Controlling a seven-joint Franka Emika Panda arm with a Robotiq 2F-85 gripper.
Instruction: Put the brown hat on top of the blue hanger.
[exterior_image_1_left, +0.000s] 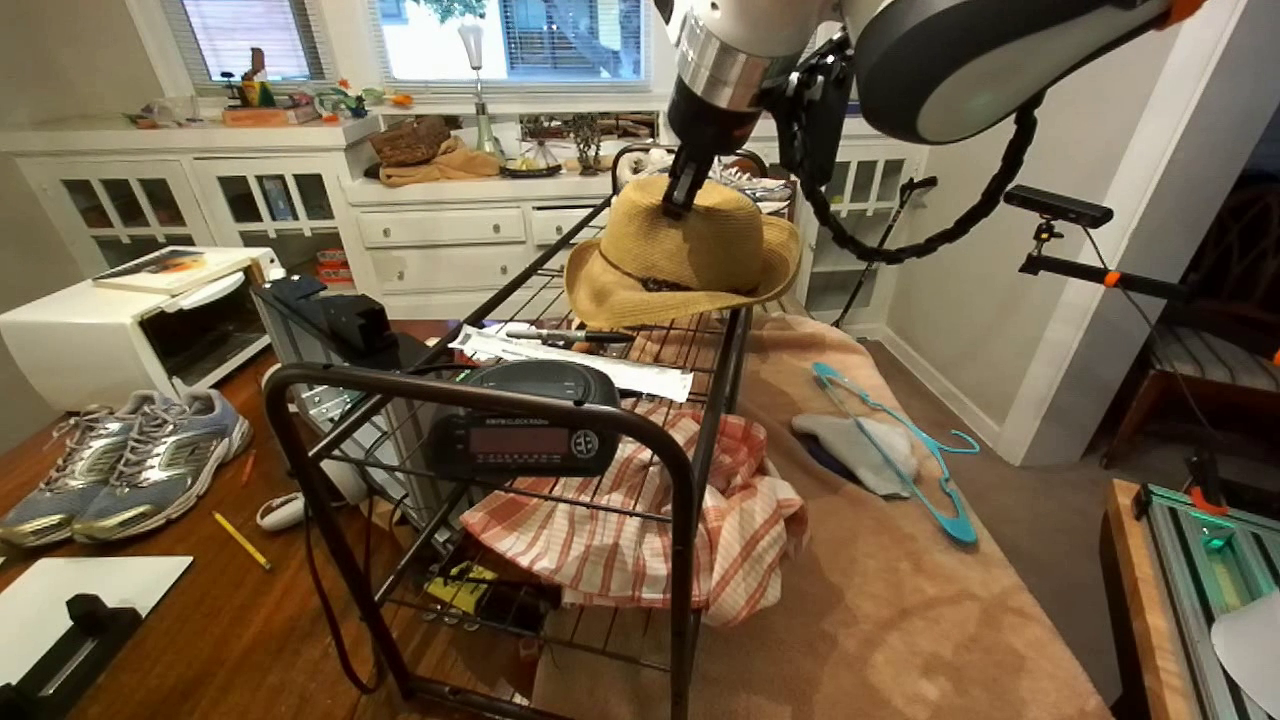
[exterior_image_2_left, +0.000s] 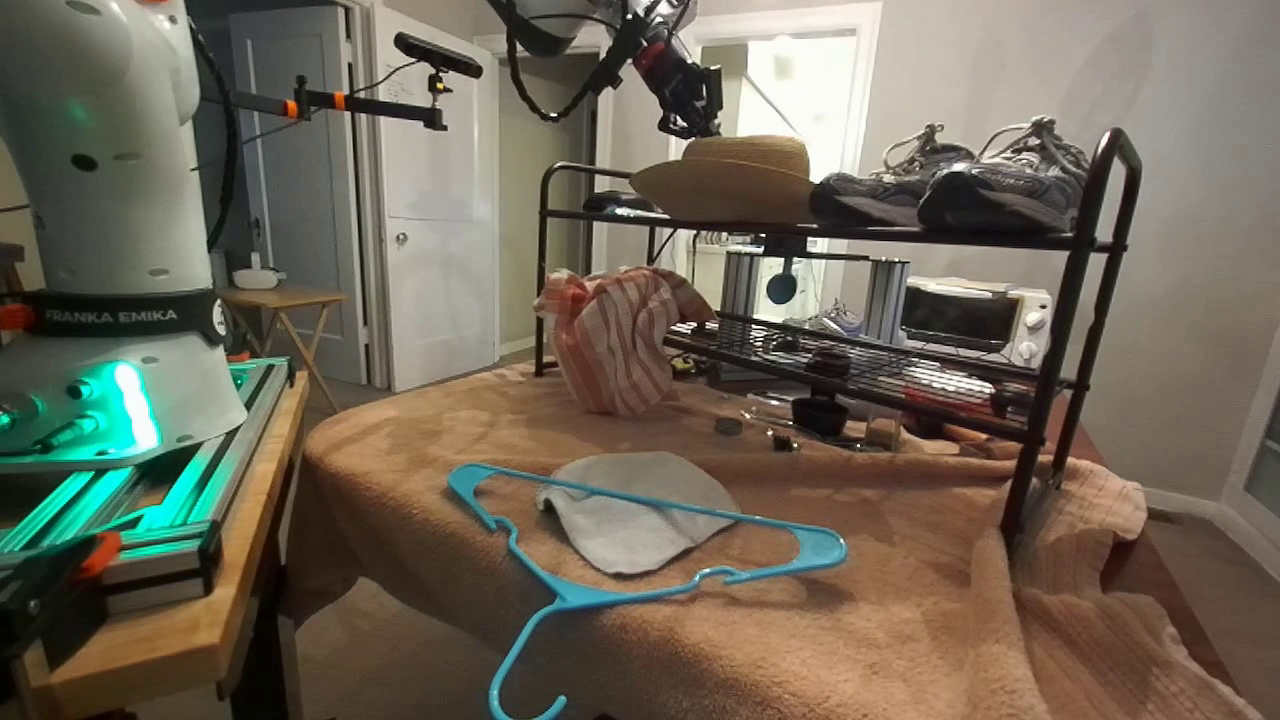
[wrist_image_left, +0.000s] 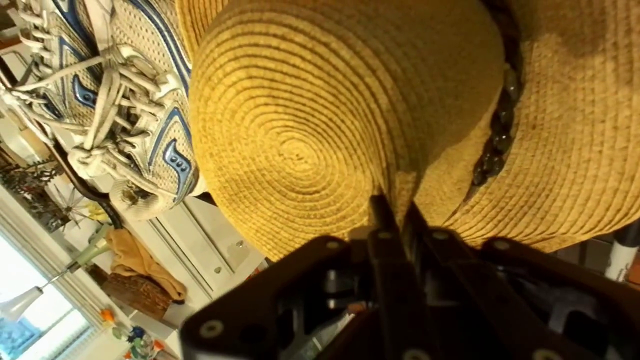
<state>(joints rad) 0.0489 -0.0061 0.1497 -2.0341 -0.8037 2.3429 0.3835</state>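
Note:
The brown hat (exterior_image_1_left: 690, 245) is on the top shelf of a dark wire rack, crown up; it also shows in an exterior view (exterior_image_2_left: 745, 180) and in the wrist view (wrist_image_left: 295, 155). My gripper (exterior_image_1_left: 680, 203) points down at the crown. In the wrist view its fingers (wrist_image_left: 397, 212) are nearly together, with a fold of the crown pinched between them. The blue hanger (exterior_image_2_left: 590, 597) lies flat on the tan blanket below, partly over a grey cloth, its hook toward the blanket's edge; it also shows in an exterior view (exterior_image_1_left: 957, 525).
The rack (exterior_image_2_left: 1045, 400) stands beside the hanger. Shoes (exterior_image_2_left: 1000, 190) sit close against the hat on its top shelf. A clock radio (exterior_image_1_left: 525, 435) sits at the shelf's other end. A striped cloth (exterior_image_2_left: 620, 340) hangs from the lower shelf. A grey cloth (exterior_image_2_left: 640, 535) lies under the hanger.

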